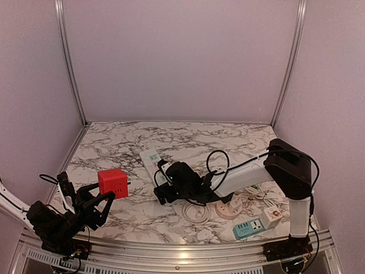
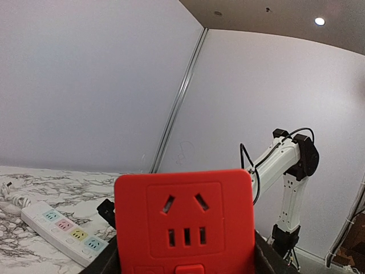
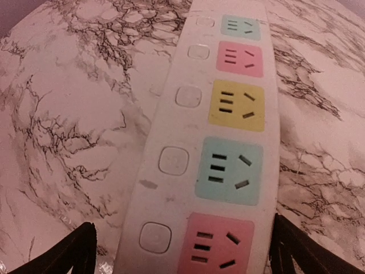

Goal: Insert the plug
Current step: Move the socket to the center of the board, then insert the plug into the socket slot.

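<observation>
Top external view: low at the left of the frame, the left end effector [image 1: 106,197] is clenched on a red socket cube [image 1: 112,182], which looks raised off the table [image 1: 114,142]. The right arm [image 1: 245,180] extends to the middle of the frame. There the right end effector [image 1: 163,182] hangs over the lower end of a white power strip [image 1: 149,158], released, its jaws spread wide and gripping nothing. Below that arm lie a coiled white cable [image 1: 197,214], a round pale adapter [image 1: 228,210] and a teal adapter [image 1: 250,229]. The plug is probably the red cube itself.

By my reading the plug is already in hand but the strip is not yet gripped, so this is the reaching step. The next move calls for closing the right end effector on the strip. The cube's pins then have to be squared to the slots in the strip.

The right wrist view adds what the top view cannot. Its dark fingers [image 3: 74,251] sit at the two lower corners of the frame, straddling the strip, and every coloured socket running up the frame is empty. The left wrist view alone shows the cube's front face, its slots empty, with the strip at lower left.
</observation>
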Controlling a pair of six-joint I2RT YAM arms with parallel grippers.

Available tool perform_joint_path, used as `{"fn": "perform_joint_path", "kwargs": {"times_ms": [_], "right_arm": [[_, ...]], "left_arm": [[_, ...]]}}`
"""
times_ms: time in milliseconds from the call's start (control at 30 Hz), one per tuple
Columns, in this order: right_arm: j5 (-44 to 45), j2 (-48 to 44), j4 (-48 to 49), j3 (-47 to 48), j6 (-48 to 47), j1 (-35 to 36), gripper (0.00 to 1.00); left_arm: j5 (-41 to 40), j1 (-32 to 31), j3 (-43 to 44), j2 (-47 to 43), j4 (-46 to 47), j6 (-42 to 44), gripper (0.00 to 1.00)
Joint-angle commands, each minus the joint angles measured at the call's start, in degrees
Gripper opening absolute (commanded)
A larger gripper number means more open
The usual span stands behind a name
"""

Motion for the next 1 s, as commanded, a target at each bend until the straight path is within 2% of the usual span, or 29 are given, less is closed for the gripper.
{"fn": "perform_joint_path", "kwargs": {"times_ms": [0,200,467,600,767,833,967], "right_arm": [[0.3,-6.6,11.2,-5.7,-9.2,3.7,0.99],[0.4,-11.5,17.8,-10.8,-12.4,5.1,0.99],[3.2,-15.8,19.3,-14.8,-12.5,5.2,0.99],[2.8,-19.1,23.1,-18.7,-14.6,5.5,0.99],[-0.6,-24.9,29.5,-23.9,-29.1,8.3,0.98],[-4.4,-27.2,31.7,-26.3,-35.7,9.6,0.99],[-12.5,-32.1,32.4,-29.7,-42.1,10.2,0.98]], "left_arm": [[-0.5,0.1,-7.1,-0.5,3.3,0.6,0.00],[-0.4,0.1,-7.2,-1.3,3.0,0.5,0.00],[-0.4,0.1,-7.1,-1.2,3.0,0.6,0.00],[-0.3,0.1,-7.0,-1.3,2.9,0.6,0.00],[0.0,0.1,-7.1,-1.4,2.7,0.2,0.00],[0.4,0.1,-6.8,-1.3,2.5,0.2,0.00],[0.7,0.1,-6.5,-0.5,2.5,0.0,0.00]]}}
